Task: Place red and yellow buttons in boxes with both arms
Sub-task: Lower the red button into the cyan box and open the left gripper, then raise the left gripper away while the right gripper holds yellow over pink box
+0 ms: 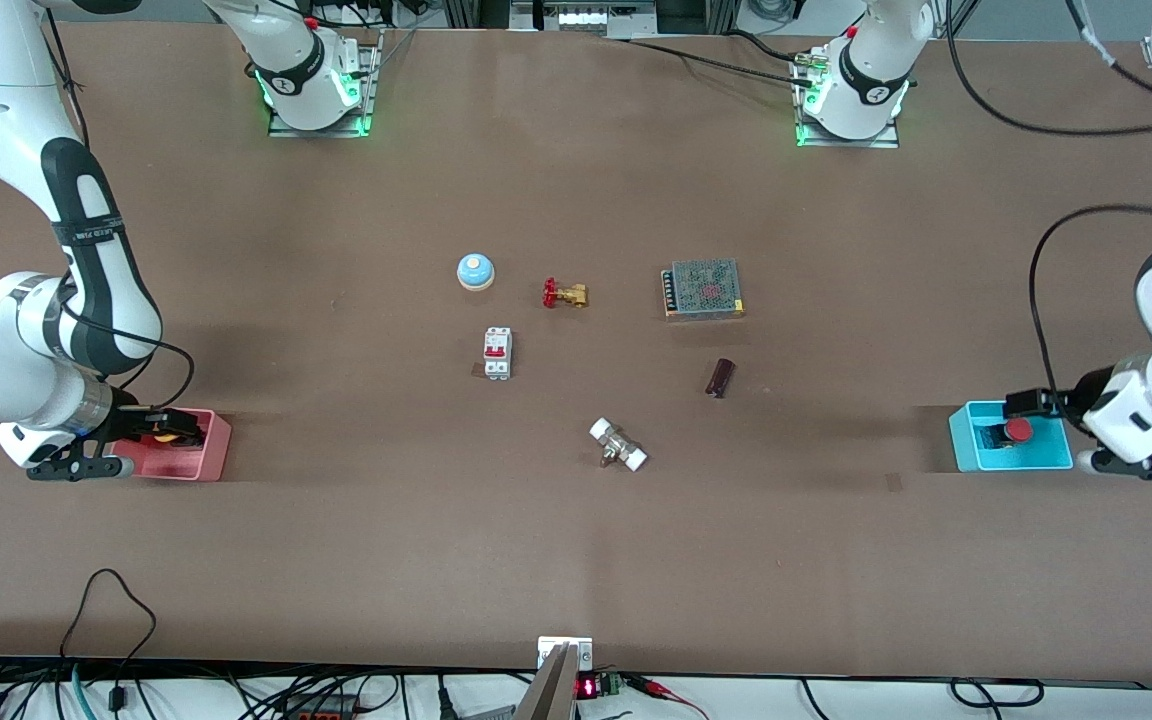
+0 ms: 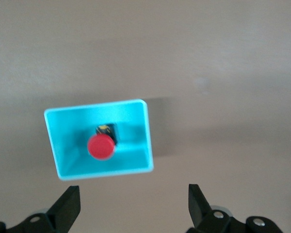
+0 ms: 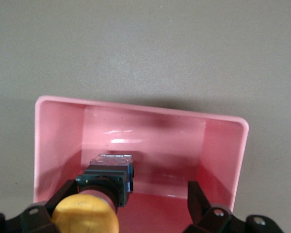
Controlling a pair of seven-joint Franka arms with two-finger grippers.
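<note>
The red button (image 1: 1017,430) stands in the cyan-blue box (image 1: 966,440) at the left arm's end of the table; both show in the left wrist view, the button (image 2: 101,146) in the box (image 2: 136,131). My left gripper (image 1: 1021,405) is open and empty over the box's edge, its fingers (image 2: 70,206) clear of the box. The yellow button (image 1: 166,433) lies tilted in the pink-red box (image 1: 211,450) at the right arm's end. My right gripper (image 3: 130,201) is open inside that box (image 3: 223,145), and the yellow button (image 3: 87,216) rests against one finger.
In the table's middle are a blue dome bell (image 1: 475,271), a brass valve with a red handle (image 1: 565,294), a mesh-topped power supply (image 1: 703,290), a white circuit breaker (image 1: 497,353), a dark small cylinder (image 1: 720,378) and a white-ended fitting (image 1: 618,445).
</note>
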